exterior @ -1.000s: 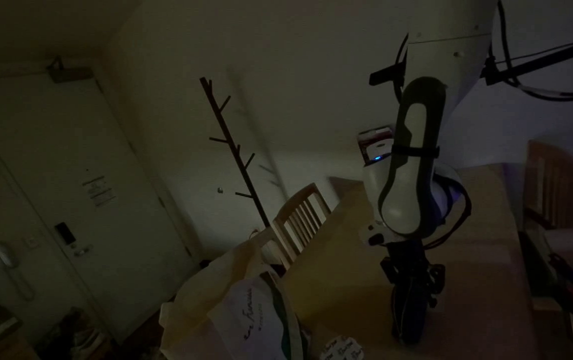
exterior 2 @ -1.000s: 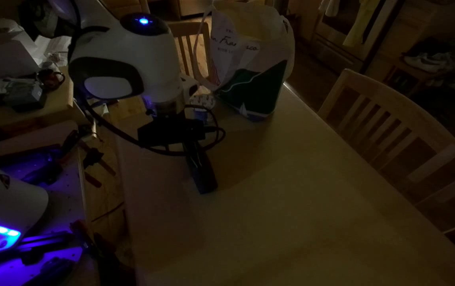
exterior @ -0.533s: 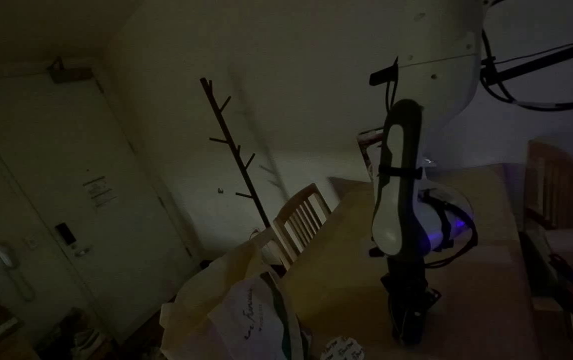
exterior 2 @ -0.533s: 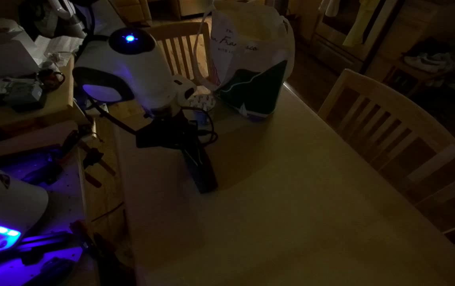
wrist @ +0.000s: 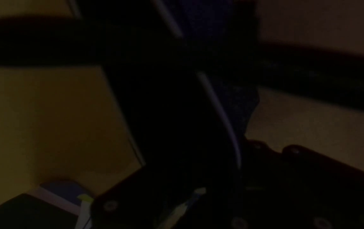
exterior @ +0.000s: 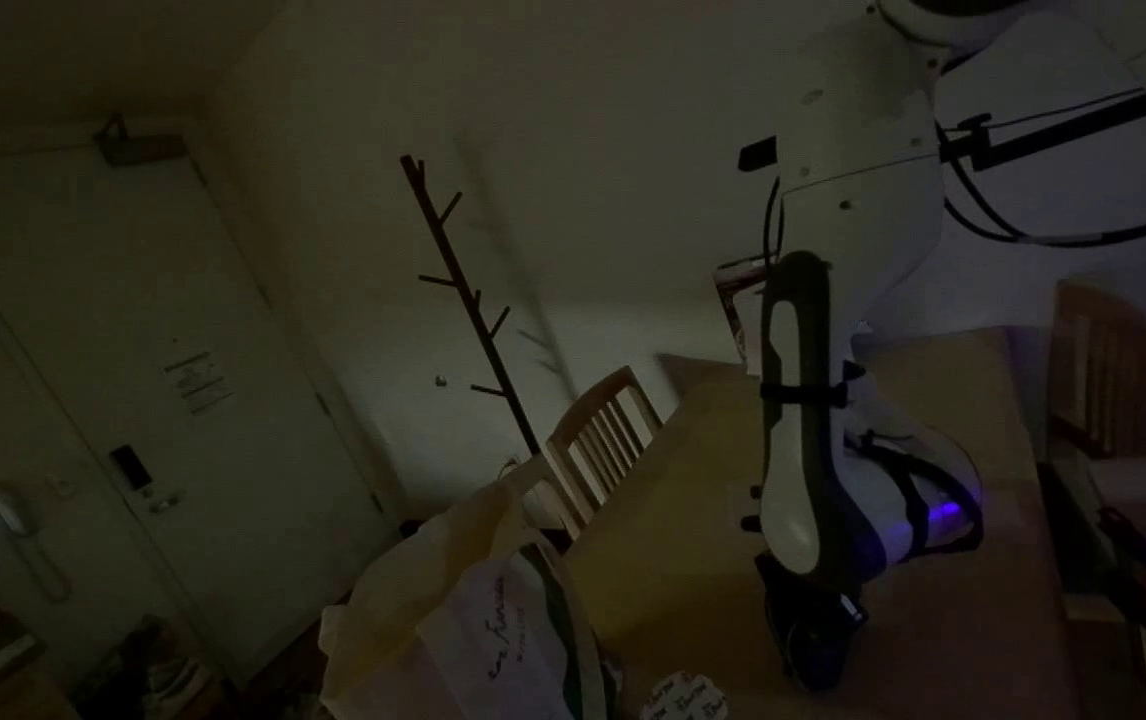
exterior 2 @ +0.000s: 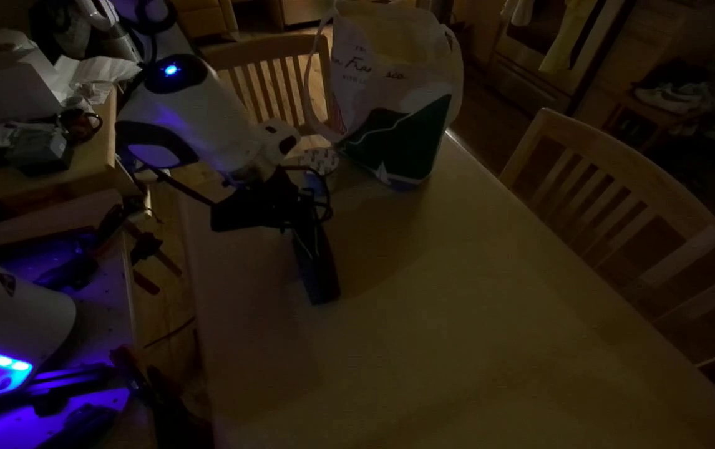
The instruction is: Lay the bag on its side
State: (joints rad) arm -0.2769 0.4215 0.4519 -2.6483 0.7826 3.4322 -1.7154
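Wrist view: very dark. Bag (wrist: 172, 111) runs from the top edge down into the jaws; black face with pale piping along both long edges, speckled navy side showing on the right. Jaws fill the bottom, one each side of the bag's near end. Bag takes up the whole gap, so they read as closed down on it, spread only as wide as the bag; pads lost in the black. Blurred dark band (wrist: 36, 44) crosses over the bag, can't tell what it is. Surface (wrist: 7, 127) shows either side, yellowish left, pinkish right. Green part of a printed tote (wrist: 26, 213), bottom left.

In an exterior view, white arm (exterior: 795, 450) on the right, jaws low at its end, over the surface. Bag pokes out below the jaws, upper part hidden; dark on dark, outlines merge. Patterned round lid (exterior: 685, 697) near the bag, cut off by the bottom edge. Tote just left of the lid. Further back: wooden chair (exterior: 588, 402), coat rack (exterior: 473, 310), door (exterior: 143, 380).

In an exterior view, bag reads clearest: narrow, on a slant, upper end in the jaws, lower end at or just over the surface, can't tell which. Lid sits on a small tub (exterior 2: 315, 181) behind the jaws, just beside the tote. Tote upright on the surface, black lettering up top, green lower down. Off left, dark boxy object and, lower, lit white housing (exterior 2: 8, 312).
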